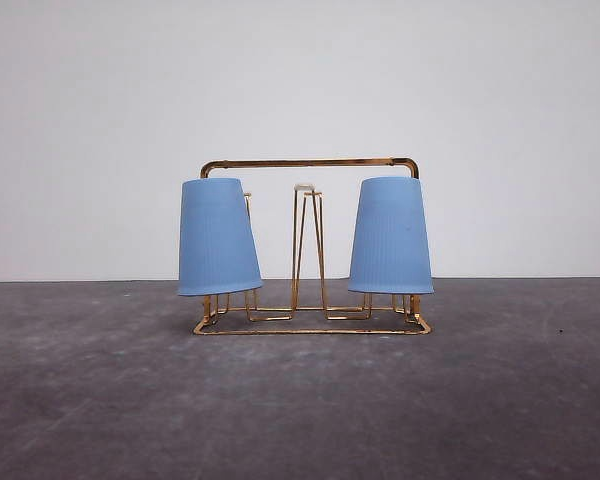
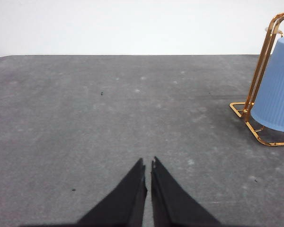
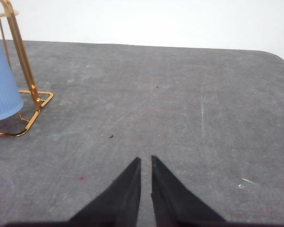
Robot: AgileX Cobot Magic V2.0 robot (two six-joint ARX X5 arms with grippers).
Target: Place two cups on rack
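A dark grey, mottled table runs back to a plain white wall. Near the middle of it stands the gold wire rack, with one blue cup upturned on its left side and a second cup upturned on its right. The left gripper hovers low over bare table, fingers pressed nearly together and holding nothing; the right gripper does likewise. Each wrist view cuts the rack and its nearer cup off at the frame edge.
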